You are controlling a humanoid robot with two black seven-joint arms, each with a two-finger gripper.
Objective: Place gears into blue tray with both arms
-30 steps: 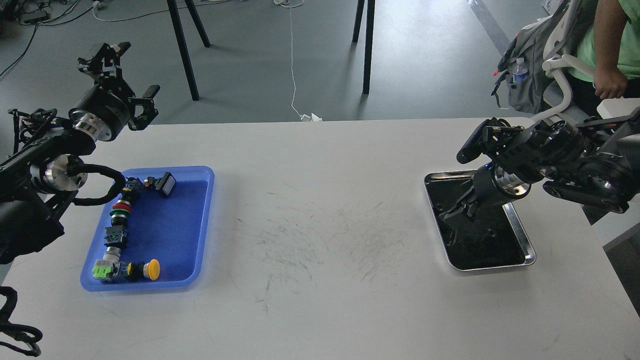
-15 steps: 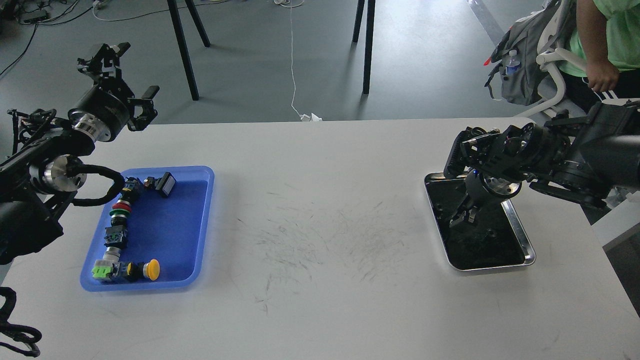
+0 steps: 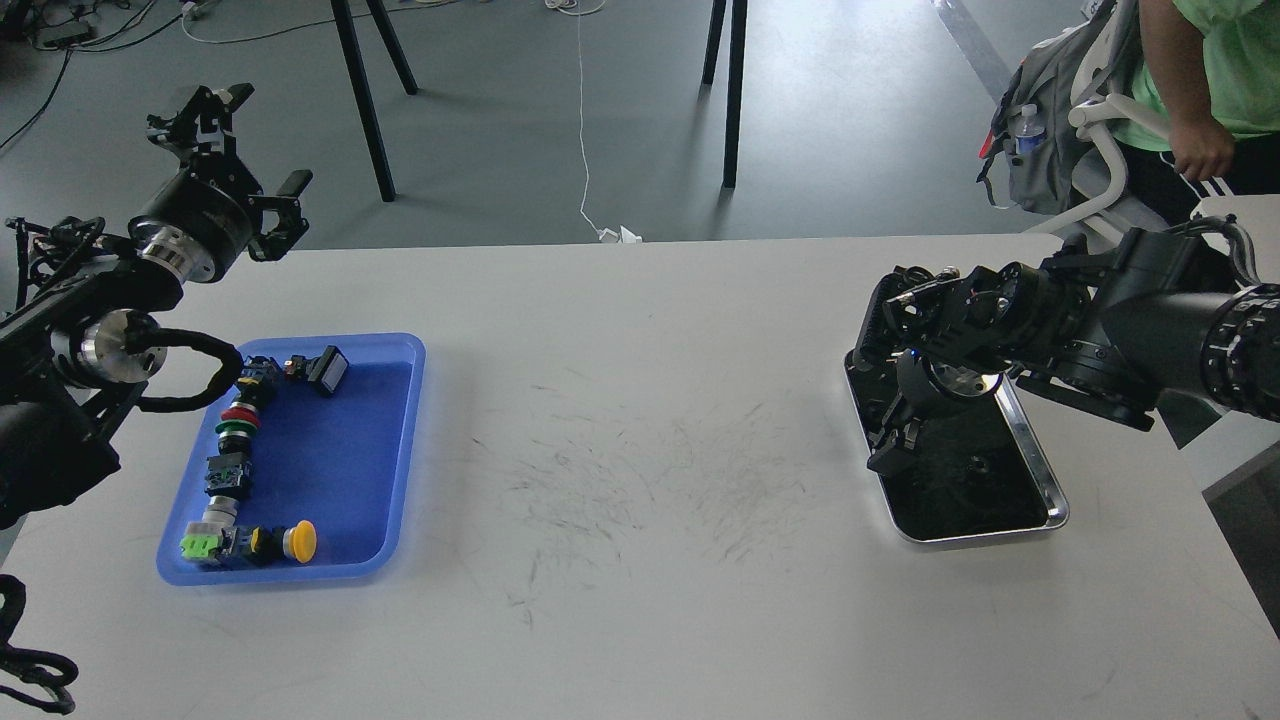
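The blue tray (image 3: 330, 470) lies at the table's left and holds a row of coloured push-button switches (image 3: 232, 440). My left gripper (image 3: 245, 140) hangs open and empty, high above the table's far-left corner, beyond the tray. My right gripper (image 3: 892, 448) points down at the left edge of the silver tray (image 3: 1042, 470). Its fingers are dark against the tray's black inside, so their state is unclear. A tiny dark round shape that may be a gear (image 3: 975, 464) lies inside the silver tray. No gear shows in the blue tray.
A person (image 3: 1210, 70) sits behind the table's far-right corner, next to a chair with a grey backpack (image 3: 1045, 140). Black stand legs (image 3: 365, 100) rise from the floor beyond the far edge. Scuff marks (image 3: 650, 480) cover the table's middle.
My right arm has swung left, and its gripper has moved from over the middle of the silver tray to its left edge. The left arm has barely moved.
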